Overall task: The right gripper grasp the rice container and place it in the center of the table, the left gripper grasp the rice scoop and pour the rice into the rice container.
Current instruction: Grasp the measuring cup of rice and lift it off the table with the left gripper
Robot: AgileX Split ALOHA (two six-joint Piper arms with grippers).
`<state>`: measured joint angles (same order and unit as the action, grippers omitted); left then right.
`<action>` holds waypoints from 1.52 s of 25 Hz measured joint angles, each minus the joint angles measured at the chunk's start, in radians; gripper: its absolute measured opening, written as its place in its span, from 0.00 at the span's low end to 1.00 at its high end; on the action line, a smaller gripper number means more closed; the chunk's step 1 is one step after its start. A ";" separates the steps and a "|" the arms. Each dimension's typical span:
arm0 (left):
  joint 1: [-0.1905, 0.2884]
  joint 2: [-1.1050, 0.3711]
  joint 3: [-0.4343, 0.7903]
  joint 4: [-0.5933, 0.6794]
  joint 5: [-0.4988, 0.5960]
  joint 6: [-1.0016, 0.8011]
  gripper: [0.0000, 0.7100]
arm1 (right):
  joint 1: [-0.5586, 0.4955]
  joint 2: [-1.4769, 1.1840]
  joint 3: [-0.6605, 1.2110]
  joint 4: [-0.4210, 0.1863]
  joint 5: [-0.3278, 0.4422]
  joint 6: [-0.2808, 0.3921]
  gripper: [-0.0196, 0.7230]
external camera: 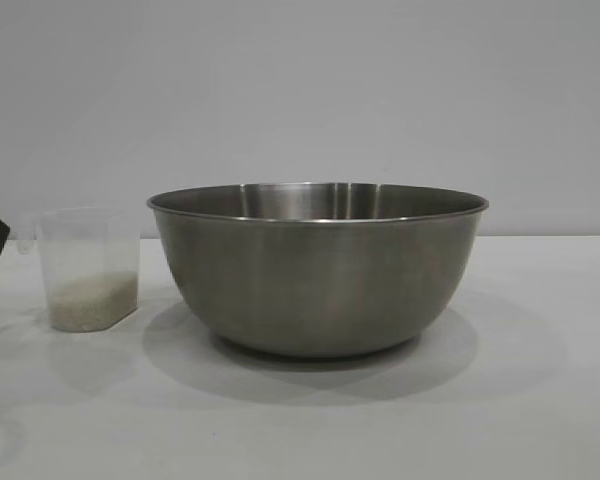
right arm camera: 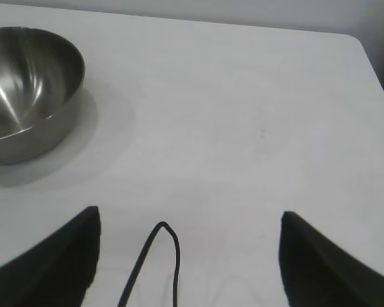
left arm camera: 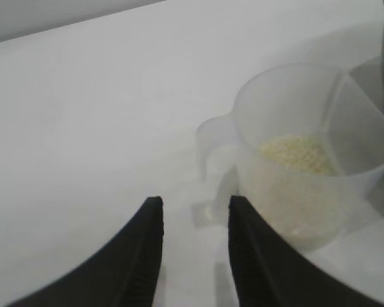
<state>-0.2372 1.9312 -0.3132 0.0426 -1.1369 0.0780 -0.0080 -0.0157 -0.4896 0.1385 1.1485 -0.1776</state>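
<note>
Close to the cup's handle, the left gripper (left arm camera: 191, 256) has its fingers a little apart and holds nothing. Just past them the rice scoop (left arm camera: 307, 153) stands upright on the table (external camera: 540, 400) with rice (left arm camera: 297, 153) inside. Beside it, maybe not touching, sits the rice container (external camera: 318, 268). Well away from the bowl, the right gripper (right arm camera: 189, 256) gapes wide, empty.

Bowl (external camera: 318, 270) standing on the table (external camera: 540, 400), near its middle; measuring cup (external camera: 88, 268) upright on the table just left of the bowl, apart from it; rice (external camera: 92, 300) in the cup's bottom; left gripper (left arm camera: 191, 211) close beside the cup's handle.
</note>
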 joint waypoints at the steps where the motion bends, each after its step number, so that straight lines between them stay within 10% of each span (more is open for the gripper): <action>1: 0.000 0.007 -0.010 0.000 -0.002 0.000 0.28 | 0.000 0.000 0.000 0.000 0.000 0.000 0.76; 20: -0.002 0.134 -0.158 0.043 -0.002 -0.001 0.28 | 0.000 0.000 0.000 -0.007 0.000 0.000 0.76; 24: -0.002 0.133 -0.159 0.057 -0.002 -0.001 0.00 | 0.000 0.000 0.000 -0.011 0.000 0.000 0.76; 38: -0.002 -0.029 -0.161 0.010 0.006 0.135 0.00 | 0.000 0.000 0.000 -0.013 0.000 0.000 0.76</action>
<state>-0.2395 1.9021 -0.4740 0.0522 -1.1306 0.2127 -0.0080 -0.0157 -0.4896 0.1257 1.1485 -0.1776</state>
